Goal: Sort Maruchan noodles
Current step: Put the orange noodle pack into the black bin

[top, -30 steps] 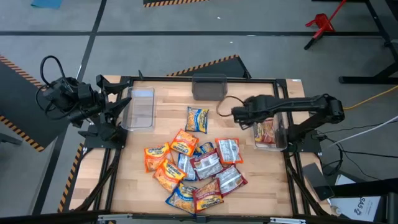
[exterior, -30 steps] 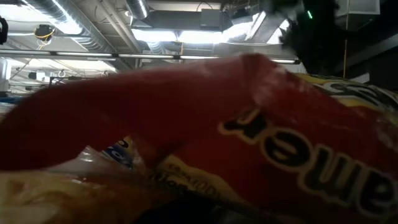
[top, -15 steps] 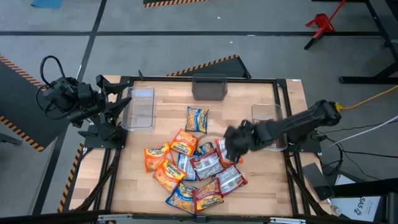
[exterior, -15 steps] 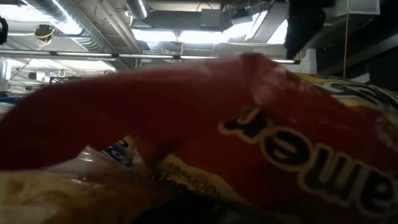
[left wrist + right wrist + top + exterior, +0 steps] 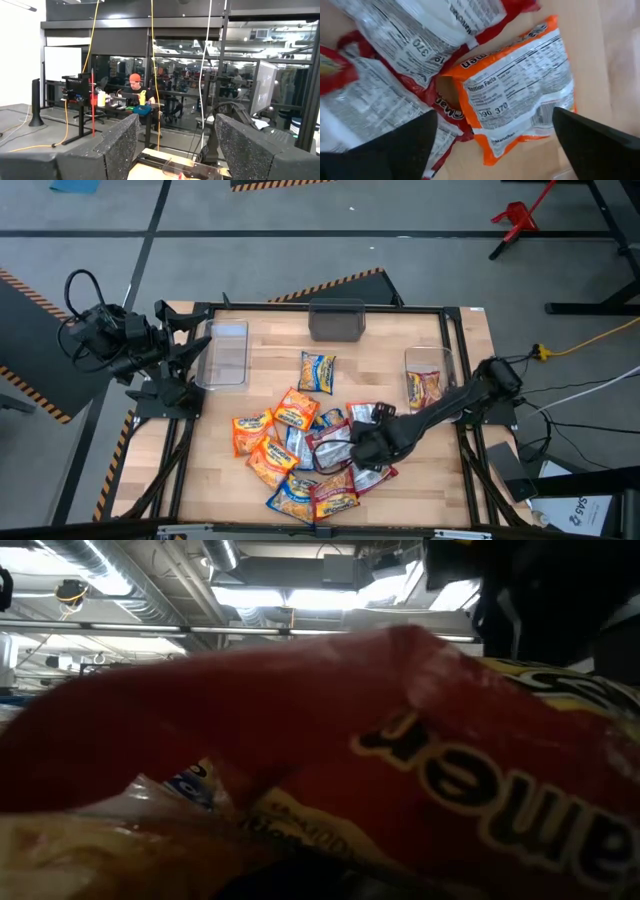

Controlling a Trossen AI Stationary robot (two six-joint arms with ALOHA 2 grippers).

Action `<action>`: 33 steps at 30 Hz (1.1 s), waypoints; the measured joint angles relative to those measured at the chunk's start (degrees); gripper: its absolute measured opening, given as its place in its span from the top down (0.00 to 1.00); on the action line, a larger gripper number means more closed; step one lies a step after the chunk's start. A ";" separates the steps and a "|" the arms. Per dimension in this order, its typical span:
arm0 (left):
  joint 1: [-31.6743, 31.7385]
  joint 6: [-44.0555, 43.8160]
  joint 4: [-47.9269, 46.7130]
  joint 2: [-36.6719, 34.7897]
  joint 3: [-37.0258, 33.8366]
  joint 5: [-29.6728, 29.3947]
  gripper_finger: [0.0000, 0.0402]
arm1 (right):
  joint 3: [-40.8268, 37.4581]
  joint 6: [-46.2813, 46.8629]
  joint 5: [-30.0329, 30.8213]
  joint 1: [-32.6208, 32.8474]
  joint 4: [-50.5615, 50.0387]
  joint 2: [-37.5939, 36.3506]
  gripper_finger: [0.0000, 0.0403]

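Note:
The Maruchan noodles (image 5: 300,445) lie in a loose heap on the wooden table's near middle: orange, red-and-silver and blue-and-yellow packets. One blue-and-yellow packet (image 5: 318,372) lies apart, farther back. My right gripper (image 5: 360,448) hangs open over the heap's right part, pointing steeply down. In its wrist view the right gripper (image 5: 494,116) has an orange packet (image 5: 520,100), printed back up, showing between its fingers, with red-and-silver packets (image 5: 395,95) beside it. My left gripper (image 5: 175,145) stands open at the table's left edge, raised, with nothing in it.
Three clear bins stand on the table: one at the left (image 5: 225,355), one at the far middle (image 5: 337,320), one at the right (image 5: 430,375) with a red packet (image 5: 425,390) in it. A red packet (image 5: 300,770) fills the low view. A person sits in the room behind.
My right gripper has swung from beside the right bin toward the table's near edge and left, sinking onto the heap's right part and rolling at the wrist. The packets lie as before.

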 joint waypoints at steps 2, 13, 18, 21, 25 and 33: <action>0.01 -0.06 -0.10 0.02 0.00 0.00 0.36 | 0.00 -0.75 0.13 -0.08 -0.01 1.66 0.02; 0.01 -1.07 -0.88 0.02 0.00 0.01 0.36 | 0.00 -3.28 5.89 -1.74 0.22 8.69 0.05; -0.01 -1.09 -0.88 0.02 0.00 0.02 0.36 | 0.11 -3.13 5.97 -3.21 0.23 10.87 0.09; 0.00 -1.11 -0.87 0.02 0.00 0.00 0.36 | 0.13 -2.84 6.01 -3.46 0.32 11.05 0.18; 0.01 -1.11 -0.86 0.02 0.00 0.00 0.36 | 0.00 -1.50 6.86 -3.88 -0.58 11.27 0.37; 0.00 -1.11 -0.86 0.02 0.00 0.00 0.36 | 1.61 -1.45 5.53 -3.85 -3.77 11.17 0.79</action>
